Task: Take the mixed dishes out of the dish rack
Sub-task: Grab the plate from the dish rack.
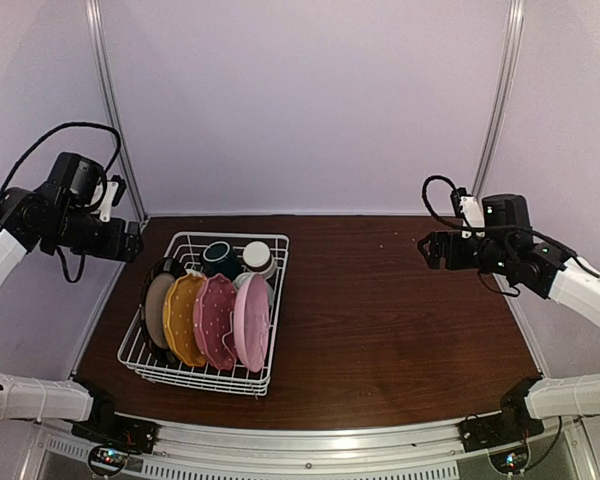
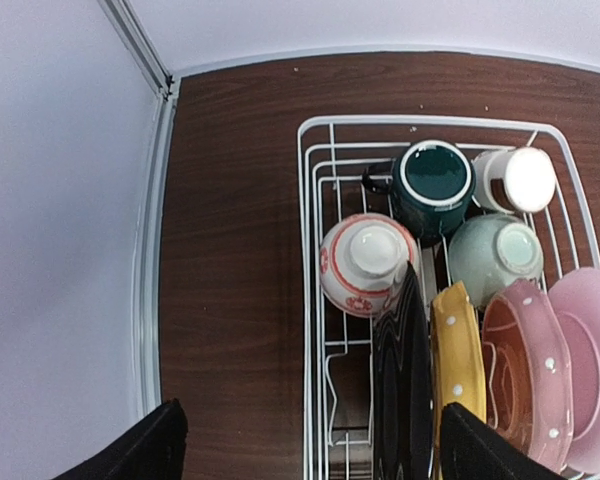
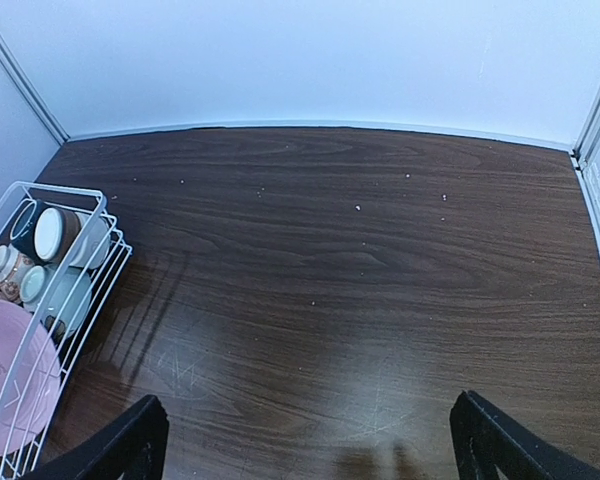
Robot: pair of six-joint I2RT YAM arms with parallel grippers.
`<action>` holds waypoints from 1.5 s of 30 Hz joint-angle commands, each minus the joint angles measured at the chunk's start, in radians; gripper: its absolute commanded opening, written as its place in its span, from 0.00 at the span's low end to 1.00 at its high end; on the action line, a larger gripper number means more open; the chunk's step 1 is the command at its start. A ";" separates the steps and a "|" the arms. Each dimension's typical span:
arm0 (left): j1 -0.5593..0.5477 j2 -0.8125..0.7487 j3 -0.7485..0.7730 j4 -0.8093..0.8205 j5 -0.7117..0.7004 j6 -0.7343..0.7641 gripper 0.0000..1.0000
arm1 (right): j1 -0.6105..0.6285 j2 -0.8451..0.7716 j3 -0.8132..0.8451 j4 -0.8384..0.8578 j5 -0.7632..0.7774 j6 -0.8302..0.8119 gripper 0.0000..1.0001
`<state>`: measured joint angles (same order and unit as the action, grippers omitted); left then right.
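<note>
From up here the table is dark wood, boxed in by a white wall along its back edge and white panels down both sides, with a metal upright at each back corner. The dish rack sits on the left half. Its left side runs close along the table's left edge, its front rim is near the near edge, and its far rim stops a little short of the back edge. Everything from the rack's right side to the right edge is bare wood with only a few pale specks, so that is where I have room to move.

Four plates stand on edge in the near part of the rack. From left to right they are the dark brown plate, the yellow dotted plate, the red-pink dotted plate and the light pink plate. Behind them, toward the back edge, are the dark green cup and the beige-brown cup. Nearer the plates are the white-red patterned bowl and the pale green bowl, both mouth down.

My left gripper hangs high over the rack's left side and the strip of wood beside it. Its fingers are spread wide, with nothing between them and nothing touched. My right gripper is raised over the open right part of the table, well apart from the rack, fingers spread just as wide and carrying nothing.
</note>
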<state>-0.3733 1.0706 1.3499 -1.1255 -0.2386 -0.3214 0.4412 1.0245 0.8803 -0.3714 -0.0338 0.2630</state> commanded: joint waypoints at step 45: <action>-0.207 0.203 -0.210 0.045 -0.206 -0.328 0.29 | 0.012 0.056 -0.030 0.073 -0.002 0.031 1.00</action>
<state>-0.5800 1.2537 1.1614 -1.1156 -0.3832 -0.5926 0.4438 1.0763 0.8627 -0.3176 -0.0486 0.2882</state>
